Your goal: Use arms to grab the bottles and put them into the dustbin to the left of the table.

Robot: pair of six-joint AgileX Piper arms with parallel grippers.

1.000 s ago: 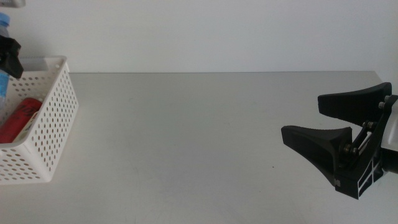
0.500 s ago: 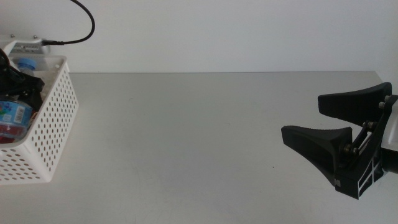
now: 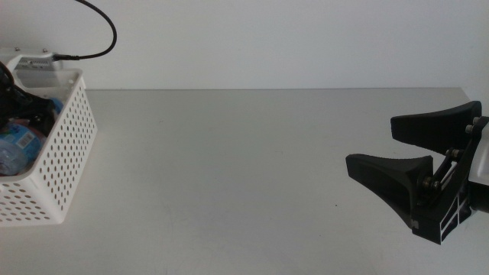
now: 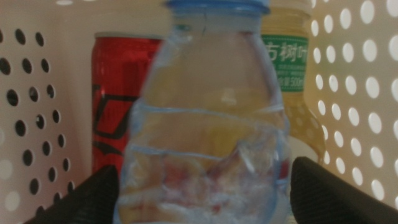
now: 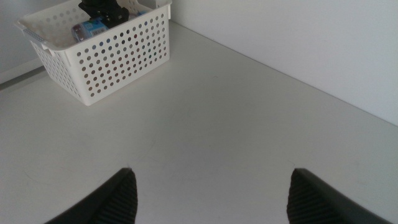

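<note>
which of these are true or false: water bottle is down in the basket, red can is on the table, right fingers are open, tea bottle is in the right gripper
1. The water bottle is inside the basket, between the left gripper's fingers. True.
2. The red can lies out on the table. False: it is in the basket, behind the water bottle.
3. The right gripper's fingers are open. True.
4. The right gripper holds the tea bottle. False: it holds nothing; the tea bottle is in the basket.

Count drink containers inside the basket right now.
3, all in the basket: water bottle between the left gripper fingers, red can and tea bottle behind it. More may be hidden.
</note>
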